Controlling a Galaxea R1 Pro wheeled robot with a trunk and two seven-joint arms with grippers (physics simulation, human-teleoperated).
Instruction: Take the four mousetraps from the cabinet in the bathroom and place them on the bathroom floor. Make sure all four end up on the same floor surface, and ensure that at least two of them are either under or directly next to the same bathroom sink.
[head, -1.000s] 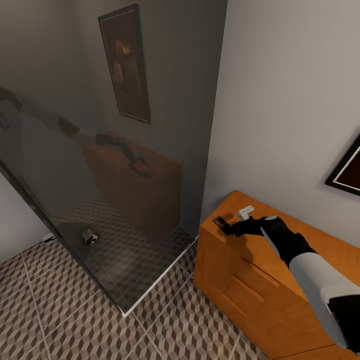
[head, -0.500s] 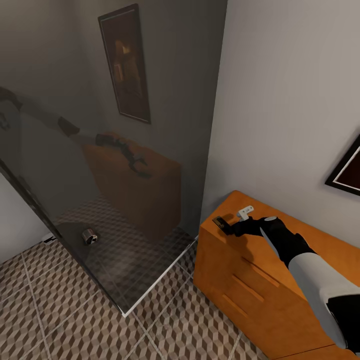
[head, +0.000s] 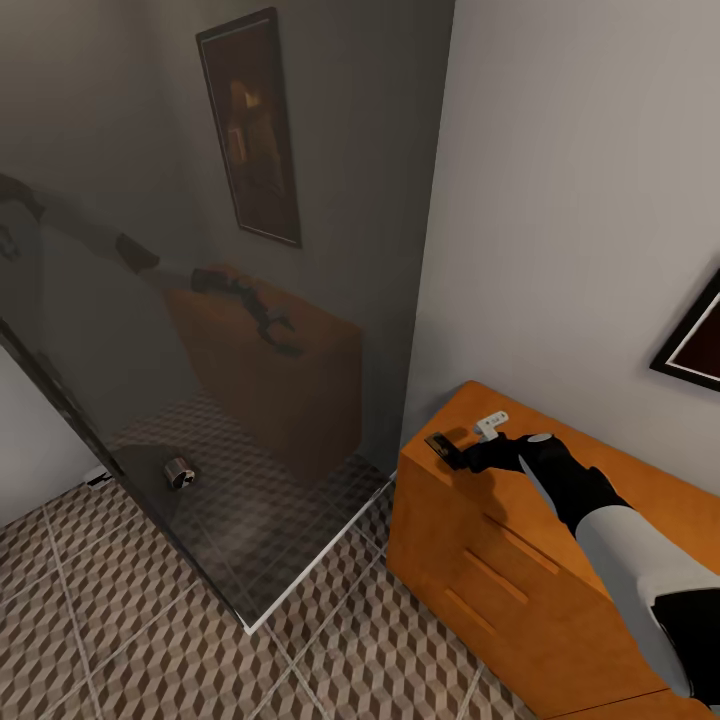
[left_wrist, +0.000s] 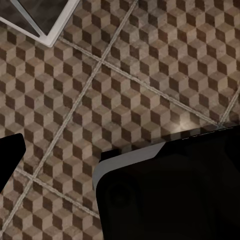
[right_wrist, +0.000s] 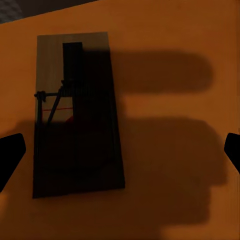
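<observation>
Mousetrap (right_wrist: 75, 115) lies flat on the cabinet (head: 470, 540) top near its left end, directly under our right gripper (right_wrist: 120, 150), which is spread empty above it. Its long axis crosses the finger line, set toward one fingertip, so we'd shift sideways before closing.

The right arm (head: 610, 530) shifts very slightly over the cabinet (head: 500, 560) top, its wrist edging a touch to the left and nearer compared with a second ago. The small pale piece (head: 491, 424) beside the gripper (head: 468, 455) sits practically where it showed before. The gripper's spread fingers hang just above a mousetrap (right_wrist: 75, 115).
</observation>
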